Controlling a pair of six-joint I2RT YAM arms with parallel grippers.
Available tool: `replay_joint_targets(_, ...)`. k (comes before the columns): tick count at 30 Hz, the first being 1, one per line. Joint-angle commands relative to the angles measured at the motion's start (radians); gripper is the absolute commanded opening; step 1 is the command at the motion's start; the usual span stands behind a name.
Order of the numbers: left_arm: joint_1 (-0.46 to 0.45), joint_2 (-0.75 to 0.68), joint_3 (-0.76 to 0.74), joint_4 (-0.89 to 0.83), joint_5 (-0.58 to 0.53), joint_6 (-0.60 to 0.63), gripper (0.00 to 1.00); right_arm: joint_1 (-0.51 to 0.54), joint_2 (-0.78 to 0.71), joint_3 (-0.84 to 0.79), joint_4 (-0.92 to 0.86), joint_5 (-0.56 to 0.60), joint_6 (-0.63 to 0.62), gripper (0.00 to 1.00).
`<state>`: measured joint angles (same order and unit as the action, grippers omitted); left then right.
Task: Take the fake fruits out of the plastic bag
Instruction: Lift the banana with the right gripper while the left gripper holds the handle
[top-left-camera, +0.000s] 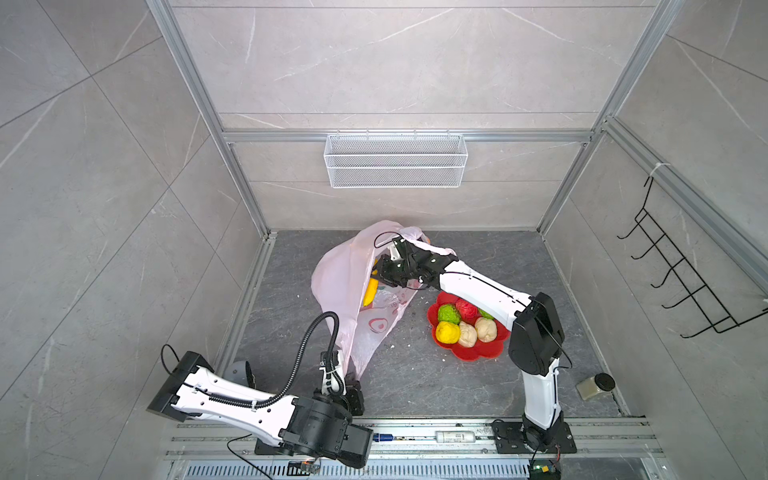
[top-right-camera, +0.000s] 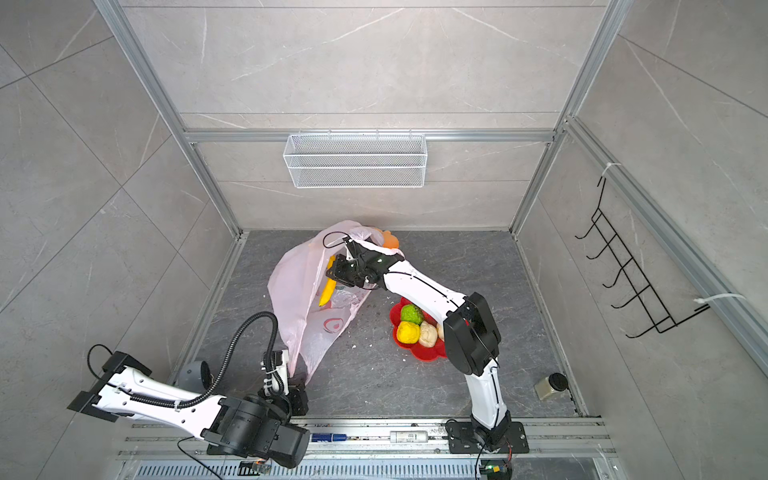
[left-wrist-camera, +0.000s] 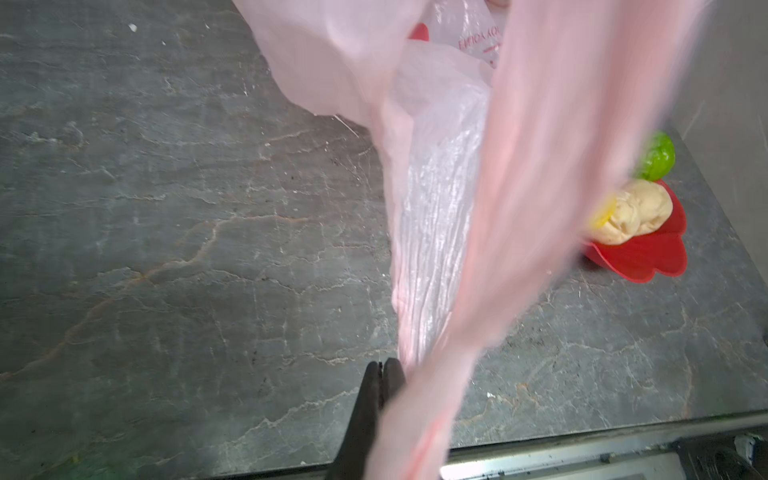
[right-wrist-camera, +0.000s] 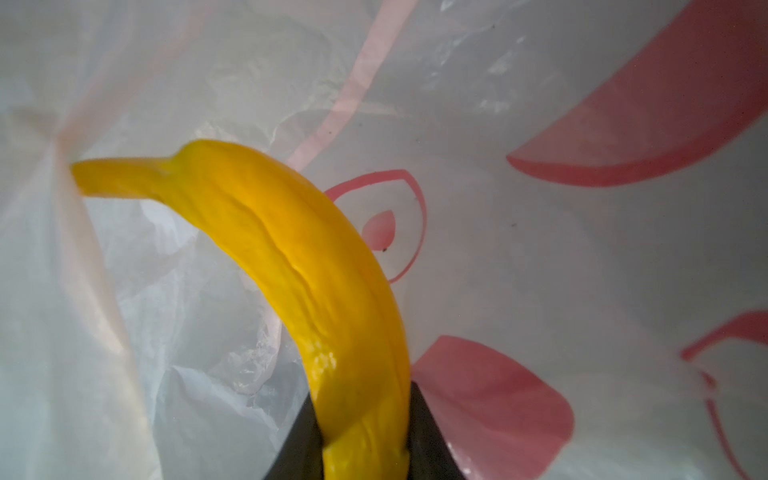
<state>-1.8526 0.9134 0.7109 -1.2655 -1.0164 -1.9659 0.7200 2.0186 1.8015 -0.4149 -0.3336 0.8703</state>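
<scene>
A pale-pink plastic bag (top-left-camera: 345, 282) stands open on a dark stone surface (top-left-camera: 415, 382), pulled taut between two robot arms. The left end effector (left-wrist-camera: 381, 370) is pinched closed on a stretched strip of the bag, low near the front edge. The right end effector (right-wrist-camera: 365, 432) reaches into the bag's mouth, its jaws clamped narrowly on the middle part of a yellow banana (right-wrist-camera: 307, 270), which is inside the bag. Beside the bag, a red plate (top-left-camera: 473, 353) holds green, red, yellow and beige fake fruits (top-left-camera: 447, 332).
</scene>
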Motion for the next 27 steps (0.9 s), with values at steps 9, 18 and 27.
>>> replay_joint_targets(9, 0.009, -0.121, 0.020, -0.278, -0.310, -0.230, 0.06, 0.019, -0.103, -0.042, -0.103, -0.214, -0.161, 0.06)
replay_joint_targets(18, 0.047, -0.054, -0.037, -0.222, -0.321, -0.310, 0.04, 0.048, -0.189, -0.178, -0.009, -0.272, -0.130, 0.05)
replay_joint_targets(27, 0.048, 0.012, -0.107, 0.173, -0.262, -0.054, 0.00, 0.047, -0.182, -0.135, 0.021, -0.184, -0.078, 0.05)
